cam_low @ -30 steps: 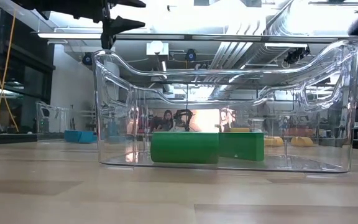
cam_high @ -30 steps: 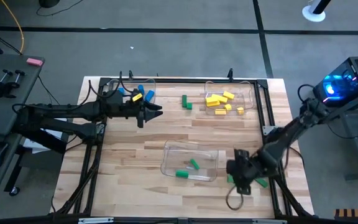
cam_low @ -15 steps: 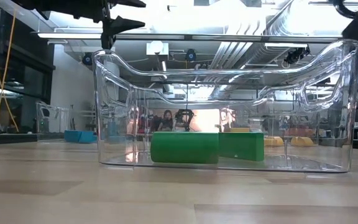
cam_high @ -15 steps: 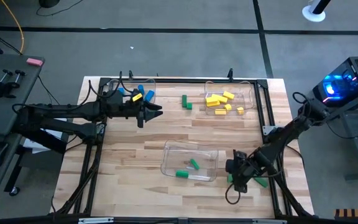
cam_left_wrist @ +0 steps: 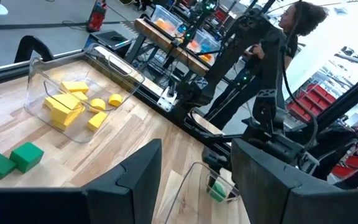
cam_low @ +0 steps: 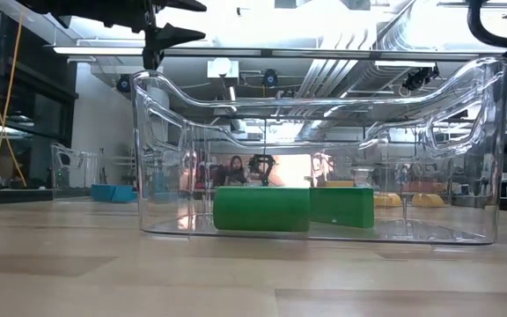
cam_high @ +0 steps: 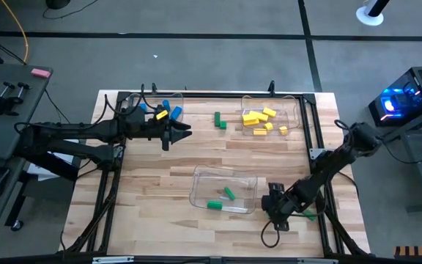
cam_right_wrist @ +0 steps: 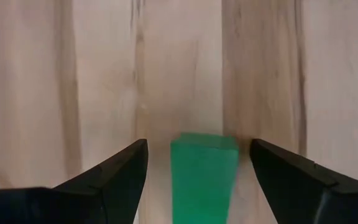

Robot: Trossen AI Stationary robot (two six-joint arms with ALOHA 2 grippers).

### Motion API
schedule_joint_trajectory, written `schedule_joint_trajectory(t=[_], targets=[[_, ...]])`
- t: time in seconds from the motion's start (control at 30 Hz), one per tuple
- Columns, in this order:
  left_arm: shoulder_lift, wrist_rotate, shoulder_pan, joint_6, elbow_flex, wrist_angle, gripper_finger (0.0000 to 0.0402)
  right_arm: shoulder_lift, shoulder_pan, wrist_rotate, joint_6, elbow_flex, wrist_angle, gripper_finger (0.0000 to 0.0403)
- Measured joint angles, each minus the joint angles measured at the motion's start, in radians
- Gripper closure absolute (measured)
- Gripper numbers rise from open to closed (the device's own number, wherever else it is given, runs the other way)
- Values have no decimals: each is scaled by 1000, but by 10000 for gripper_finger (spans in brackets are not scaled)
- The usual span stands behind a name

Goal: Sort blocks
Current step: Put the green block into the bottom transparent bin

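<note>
Wooden tabletop (cam_high: 160, 176) carries three clear trays. Right pincer (cam_high: 272, 209) is low beside the near tray (cam_high: 223, 192), spread wide astride a green block (cam_right_wrist: 202, 174), gripping nothing. Left pincer (cam_high: 184, 131) hovers by the blue-block tray (cam_high: 161, 108), parted and empty.

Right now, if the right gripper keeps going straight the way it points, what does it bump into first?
Most likely the green block. It lies on the wooden table between the open fingers of the right gripper, which points down at it. How far off it is can't be told.
</note>
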Motion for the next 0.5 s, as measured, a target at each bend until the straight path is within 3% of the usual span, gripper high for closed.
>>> schedule_joint_trajectory(t=[0.17, 0.27, 0.5], targets=[[0, 0, 0, 0, 0, -6, 223, 51, 0, 9, 24, 6, 19, 125], [0, 0, 0, -1, 0, -7, 223, 54, 0, 8, 23, 7, -2, 148], [0, 0, 0, 0, 0, -10, 223, 51, -6, -5, -42, 92, -228, 277]])
